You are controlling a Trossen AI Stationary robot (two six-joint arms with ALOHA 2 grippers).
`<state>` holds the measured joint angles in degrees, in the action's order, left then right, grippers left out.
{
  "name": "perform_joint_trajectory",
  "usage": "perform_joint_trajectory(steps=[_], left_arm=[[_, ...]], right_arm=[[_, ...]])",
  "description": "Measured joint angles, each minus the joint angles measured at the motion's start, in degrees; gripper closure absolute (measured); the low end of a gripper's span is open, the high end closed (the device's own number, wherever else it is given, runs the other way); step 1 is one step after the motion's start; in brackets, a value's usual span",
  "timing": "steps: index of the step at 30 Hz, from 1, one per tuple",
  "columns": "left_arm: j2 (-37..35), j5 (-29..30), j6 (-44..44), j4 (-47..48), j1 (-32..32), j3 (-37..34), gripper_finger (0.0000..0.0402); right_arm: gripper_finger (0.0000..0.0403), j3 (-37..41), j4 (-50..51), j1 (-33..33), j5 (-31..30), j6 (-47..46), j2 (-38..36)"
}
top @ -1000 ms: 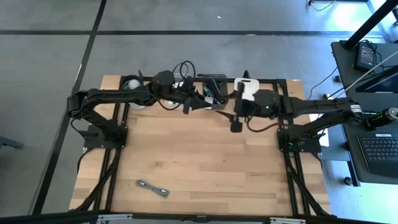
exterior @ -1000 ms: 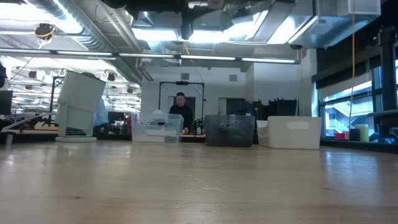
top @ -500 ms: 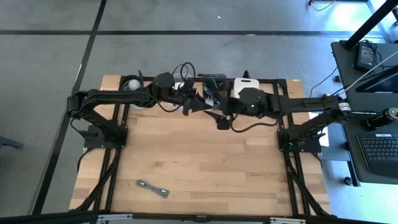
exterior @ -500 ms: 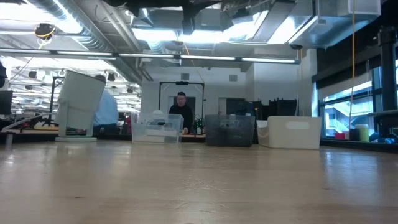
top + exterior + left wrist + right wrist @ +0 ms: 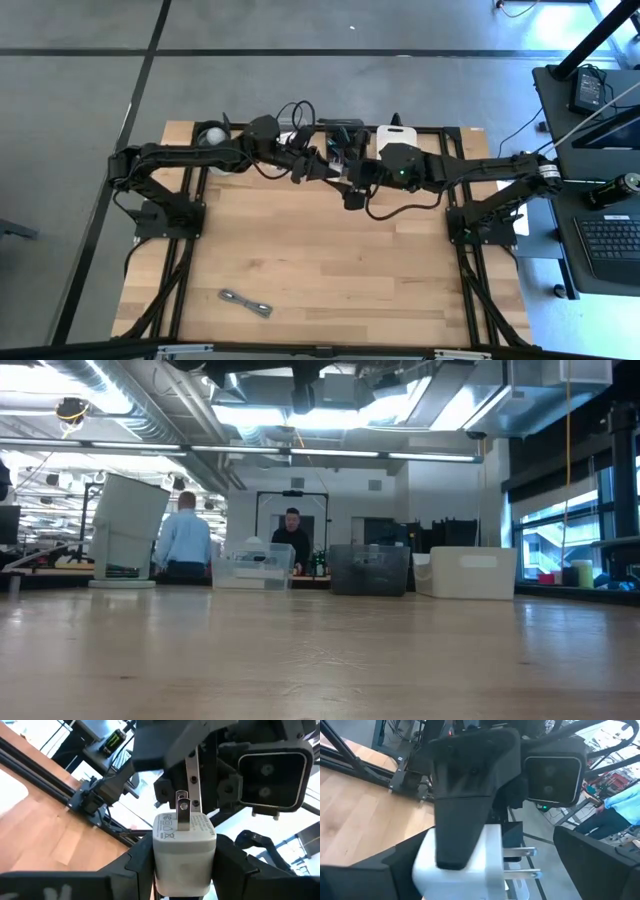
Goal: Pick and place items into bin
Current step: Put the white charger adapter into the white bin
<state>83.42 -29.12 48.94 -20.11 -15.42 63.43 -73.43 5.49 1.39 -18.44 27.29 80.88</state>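
Evidently a handover: the white plug adapter (image 5: 183, 841) sits clamped in the left gripper (image 5: 183, 865), raised above the table's (image 5: 330, 250) 12 o'clock edge. The right gripper (image 5: 349, 189) spans it, jaws apart; next it should close before the left lets go.

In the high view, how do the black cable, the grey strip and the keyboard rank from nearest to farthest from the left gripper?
From the left gripper:
1. black cable, table's far edge
2. grey strip, near front edge
3. keyboard, off-table, right
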Motion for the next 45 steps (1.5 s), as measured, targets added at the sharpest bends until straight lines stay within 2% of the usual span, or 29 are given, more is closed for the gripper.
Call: perform_joint_trajectory(steps=[6,15,21,27,34,40,42,45], left_arm=[[0.0,0.02,0.0,-0.93,-0.04,0.0,0.0259],[0.0,0.2,-0.01,-0.91,-0.07,-0.02,0.0259],[0.0,0.2,-0.03,-0.76,-0.07,-0.02,0.0259],[0.0,0.48,-0.23,-0.73,-0.07,-0.02,0.0257],[0.0,0.52,-0.19,-0.73,-0.07,-0.02,0.0172],[0.0,0.52,-0.19,-0.73,-0.14,-0.02,0.0156],[-0.21,0.09,-0.16,-0.59,-0.8,-0.02,0.0155],[-0.58,0.14,-0.19,-0.16,-2.68,-0.02,0.0154]], right_arm=[[0.005,0.0,0.29,0.0,0.01,0.01,0.0],[0.0153,0.02,1.07,0.38,0.03,-0.07,0.0],[0.0153,0.02,1.17,0.37,0.03,-0.11,0.0],[0.0133,0.02,1.19,0.37,0.07,-0.19,0.0],[0.0152,0.09,2.27,0.33,0.01,-0.18,0.02],[0.0137,0.09,2.69,0.33,-0.04,-0.2,0.01],[0.0136,0.09,2.99,0.33,-1.32,-0.2,0.0],[0.0143,0.09,3.88,0.39,-7.8,-0.24,0.02]])
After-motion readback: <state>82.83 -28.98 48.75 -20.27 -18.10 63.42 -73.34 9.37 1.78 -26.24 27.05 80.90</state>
